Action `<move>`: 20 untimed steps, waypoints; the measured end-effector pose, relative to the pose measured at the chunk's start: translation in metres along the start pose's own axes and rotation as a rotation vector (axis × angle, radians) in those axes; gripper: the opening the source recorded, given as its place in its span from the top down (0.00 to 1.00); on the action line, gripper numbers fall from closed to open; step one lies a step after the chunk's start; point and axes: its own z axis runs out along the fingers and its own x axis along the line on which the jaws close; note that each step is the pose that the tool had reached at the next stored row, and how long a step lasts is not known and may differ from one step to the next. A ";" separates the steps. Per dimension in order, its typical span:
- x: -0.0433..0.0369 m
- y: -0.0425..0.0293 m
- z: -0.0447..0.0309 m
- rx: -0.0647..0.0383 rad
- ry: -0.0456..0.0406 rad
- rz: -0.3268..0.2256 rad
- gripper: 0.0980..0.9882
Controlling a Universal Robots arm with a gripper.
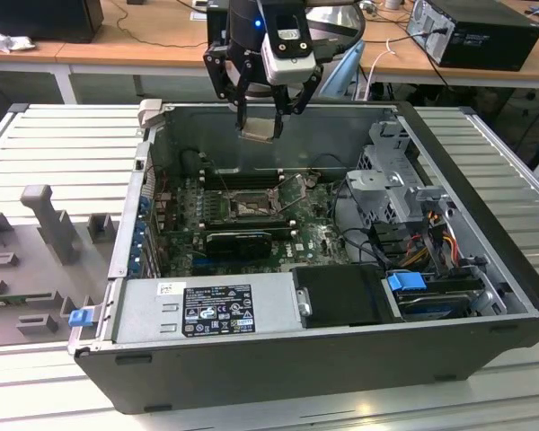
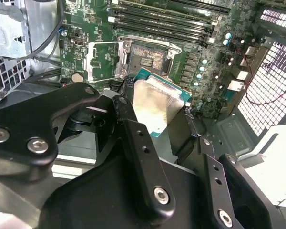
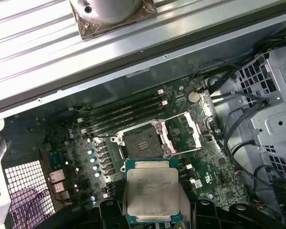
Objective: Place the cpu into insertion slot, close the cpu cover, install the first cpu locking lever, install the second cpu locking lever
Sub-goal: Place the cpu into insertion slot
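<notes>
My gripper [image 1: 259, 124] hangs above the open computer case, shut on the cpu [image 1: 257, 131], a flat square chip with a silvery top and green edge. In both wrist views the cpu [image 3: 152, 190] [image 2: 157, 106] sits between the black fingers [image 2: 133, 138], held above the motherboard and short of the insertion slot [image 3: 142, 143] [image 2: 147, 59]. The insertion slot [image 1: 250, 206] has a dark, bare centre. The cpu cover [image 3: 185, 136] [image 2: 101, 61] is swung open and lies beside the slot as a thin metal frame.
Long black memory slots [image 1: 238, 178] run behind the socket and a black expansion card [image 1: 238, 241] lies in front of it. A power supply [image 1: 207, 310] fills the near side, a drive cage [image 1: 395, 193] the exterior view's right. Grey fixtures [image 1: 45, 224] stand outside the case.
</notes>
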 end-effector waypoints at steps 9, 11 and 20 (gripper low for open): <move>0.0000 0.0000 0.0001 -0.001 -0.0052 0.059 0.52; 0.0000 0.0000 0.0001 -0.001 -0.0059 0.066 0.52; 0.0000 0.0000 0.0002 -0.001 -0.0090 0.101 0.52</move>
